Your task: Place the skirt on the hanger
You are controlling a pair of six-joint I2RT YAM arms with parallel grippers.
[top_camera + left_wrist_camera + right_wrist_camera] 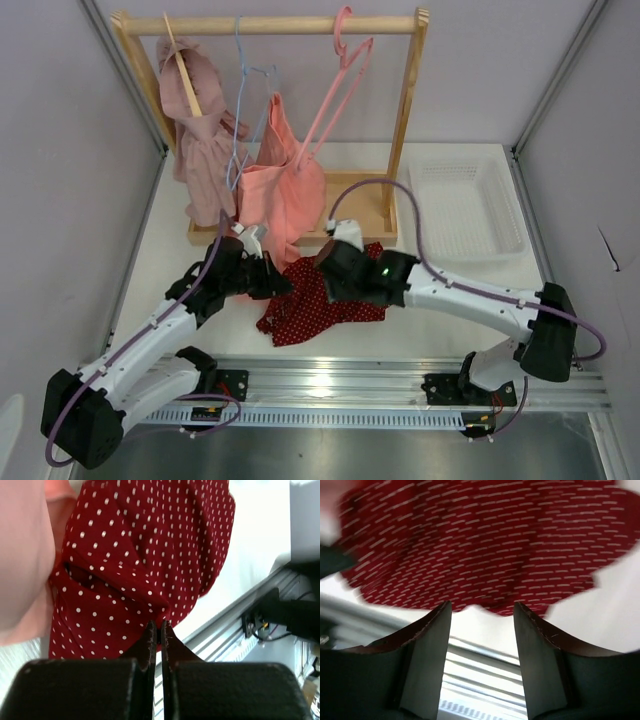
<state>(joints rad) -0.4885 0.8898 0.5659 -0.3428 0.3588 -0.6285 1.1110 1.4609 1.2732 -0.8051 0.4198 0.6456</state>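
White table [440, 320] boxed in by plain grey walls, w/ an aluminium rail [330, 385] along the near edge where both arm bases sit. At the back stands a wooden rack [410, 120]. On its top bar, L to R:
- wooden hanger [183, 70], tilted, carrying a mauve-pink ruffled garment [200, 160]
- thin blue wire hanger [243, 110]
- salmon-pink garment [285, 190], draped down to the rack base
- pink plastic hanger [345, 70], bare, hooked near the R post and slanting down-left

A white plastic basket [465, 210] sits on the table R of the rack.

The skirt [315, 305], dark red w/ white dots, lies crumpled on the table just in front of the rack base, between the two grippers and not on the pink hanger.

Both arms reach in from the corners and meet mid-table. The left gripper [158, 627] has its jaws clenched together, pinching the skirt's edge at the tips; in the left wrist view the fabric hangs in folds beyond them. The right gripper [482, 607] has its jaws released, standing apart w/ nothing between them. It sits well above the skirt.

The right wrist view is motion-blurred, the dots smeared into streaks. From above, the arm heads cover the skirt's upper part, so the pinch pt can't be seen there
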